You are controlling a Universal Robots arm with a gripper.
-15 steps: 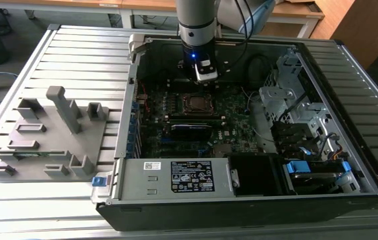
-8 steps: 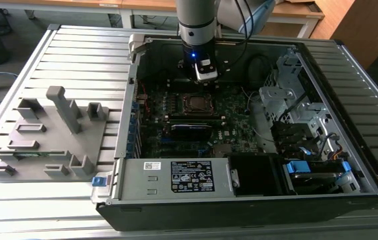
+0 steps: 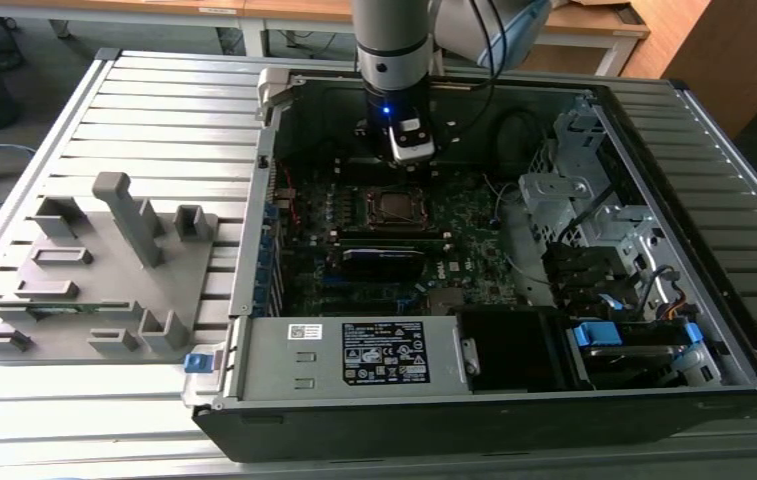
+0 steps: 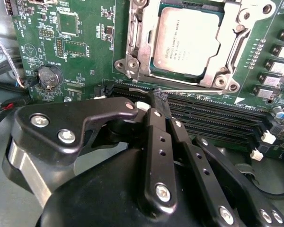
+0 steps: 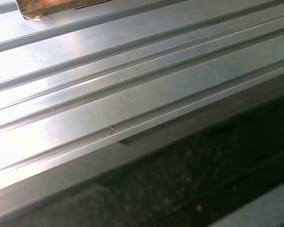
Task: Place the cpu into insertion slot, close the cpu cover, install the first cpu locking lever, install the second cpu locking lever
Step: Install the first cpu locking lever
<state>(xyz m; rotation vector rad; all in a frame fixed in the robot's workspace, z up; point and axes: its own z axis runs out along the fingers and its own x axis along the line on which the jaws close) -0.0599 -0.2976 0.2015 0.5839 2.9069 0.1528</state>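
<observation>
In the second wrist view, the jaws of the black metal gripper (image 4: 160, 98) are seen pressed together, their tips at a thin steel wire lever (image 4: 199, 91). Just beyond them, the dull grey square cpu (image 4: 187, 45) is seated under the flat silver frame-shaped cpu cover (image 4: 136, 45). In the exterior view, the dark square insertion slot (image 3: 389, 205) is ringed by crowded green circuit board (image 3: 465, 215).

The cpu (image 4: 187, 45) has a dull, matt silver-grey metal top; the cpu cover (image 4: 135, 45) around it is brighter bare metal with a soft sheen. The circuit board (image 4: 80, 56) is glossy green lacquer. The gripper (image 4: 160, 98) has smooth matt black fingers (image 4: 157, 142) with shiny screws. The counter (image 5: 132, 99) is brushed, reflective metal; the fixture tray (image 3: 171, 285) on it is matt grey plastic
</observation>
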